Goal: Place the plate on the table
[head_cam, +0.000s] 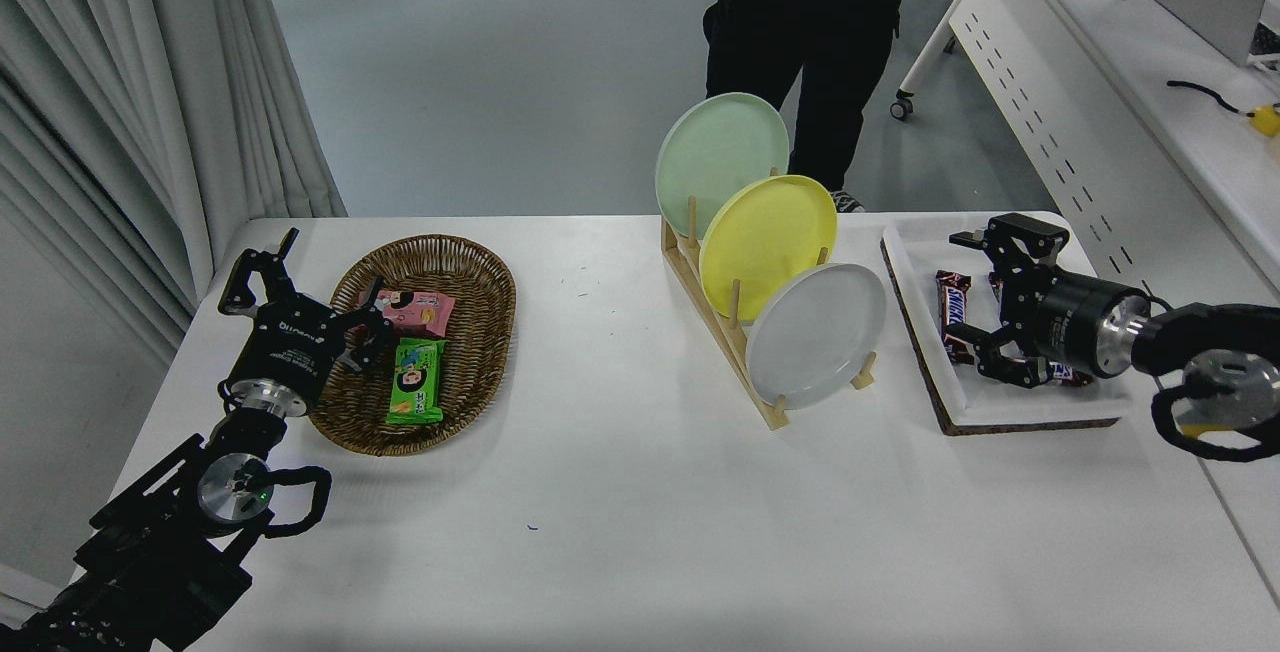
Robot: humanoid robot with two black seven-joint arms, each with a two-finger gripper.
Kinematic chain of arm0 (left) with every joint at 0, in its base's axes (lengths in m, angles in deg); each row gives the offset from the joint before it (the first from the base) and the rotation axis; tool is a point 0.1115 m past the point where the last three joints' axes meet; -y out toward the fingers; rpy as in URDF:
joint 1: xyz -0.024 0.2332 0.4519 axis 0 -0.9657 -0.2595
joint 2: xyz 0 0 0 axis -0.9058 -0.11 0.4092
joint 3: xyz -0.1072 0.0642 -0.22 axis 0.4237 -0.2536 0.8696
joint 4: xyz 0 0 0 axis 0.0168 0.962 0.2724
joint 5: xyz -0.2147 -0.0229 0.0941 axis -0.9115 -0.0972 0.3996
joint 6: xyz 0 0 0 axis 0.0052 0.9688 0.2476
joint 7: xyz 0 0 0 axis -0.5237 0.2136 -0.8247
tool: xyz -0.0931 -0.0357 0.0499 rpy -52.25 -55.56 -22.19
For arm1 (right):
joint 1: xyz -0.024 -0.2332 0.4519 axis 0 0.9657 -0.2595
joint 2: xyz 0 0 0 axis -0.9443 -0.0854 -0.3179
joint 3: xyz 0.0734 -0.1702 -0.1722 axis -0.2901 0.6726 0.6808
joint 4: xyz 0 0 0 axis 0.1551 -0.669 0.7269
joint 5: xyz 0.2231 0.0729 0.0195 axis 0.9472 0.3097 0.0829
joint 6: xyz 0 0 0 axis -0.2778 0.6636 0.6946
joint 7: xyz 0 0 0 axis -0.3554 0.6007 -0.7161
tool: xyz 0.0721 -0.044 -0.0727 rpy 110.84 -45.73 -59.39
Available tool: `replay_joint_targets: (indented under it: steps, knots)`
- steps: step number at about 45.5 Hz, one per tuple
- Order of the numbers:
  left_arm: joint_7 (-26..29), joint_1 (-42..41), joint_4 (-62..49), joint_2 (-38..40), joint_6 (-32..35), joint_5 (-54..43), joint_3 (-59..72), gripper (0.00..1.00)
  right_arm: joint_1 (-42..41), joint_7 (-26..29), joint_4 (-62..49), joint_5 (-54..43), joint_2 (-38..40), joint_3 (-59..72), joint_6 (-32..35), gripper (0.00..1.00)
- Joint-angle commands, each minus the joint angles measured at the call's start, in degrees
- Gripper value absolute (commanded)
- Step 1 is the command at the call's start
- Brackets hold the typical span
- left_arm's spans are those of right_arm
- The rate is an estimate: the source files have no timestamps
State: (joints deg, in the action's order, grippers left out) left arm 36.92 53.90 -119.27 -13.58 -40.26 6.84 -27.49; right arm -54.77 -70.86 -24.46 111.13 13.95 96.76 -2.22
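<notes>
Left gripper (300,277) parked by the basket (480,277), fingers spread, holding nothing. Pale plate (815,334) standing on edge in the front slot of the wooden rack (722,327), just ahead of the yellow plate (767,244). Right gripper (985,297) over the tray (1000,407), spread wide, empty, pointing at the plate. Best to slide in level, pinch only the near rim, lift straight up past the pegs, then lay flat on bare worktop (620,492).

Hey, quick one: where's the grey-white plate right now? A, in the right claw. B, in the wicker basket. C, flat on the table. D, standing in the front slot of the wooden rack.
D: the plate stands on edge in the wooden rack, in front of the yellow plate, with the open right claw apart from it over the white tray.
</notes>
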Motion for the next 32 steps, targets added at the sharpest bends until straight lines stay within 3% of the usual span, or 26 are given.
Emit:
replay_joint_targets:
  steps: [1, 12, 24, 32]
  knots:
    - [0.0, 0.0, -0.07, 0.0, 0.0, -0.02, 0.0, 1.0, -2.74, 11.13, -0.02, 3.16, -4.1, -1.02, -0.41, 1.0]
    - [0.0, 0.0, -0.07, 0.0, 0.0, -0.02, 0.0, 1.0, -4.23, 12.82, -1.77, 2.11, -8.15, -4.53, -4.89, 1.0]
    - [0.0, 0.0, 0.02, 0.0, 0.0, 0.07, 0.0, 1.0, -5.99, 12.73, -6.26, -8.87, -11.05, -4.71, -3.84, 1.0]
    - [0.0, 0.0, -0.07, 0.0, 0.0, -0.02, 0.0, 1.0, -5.91, 12.73, -7.58, -9.85, -13.07, -4.01, -2.96, 1.0]
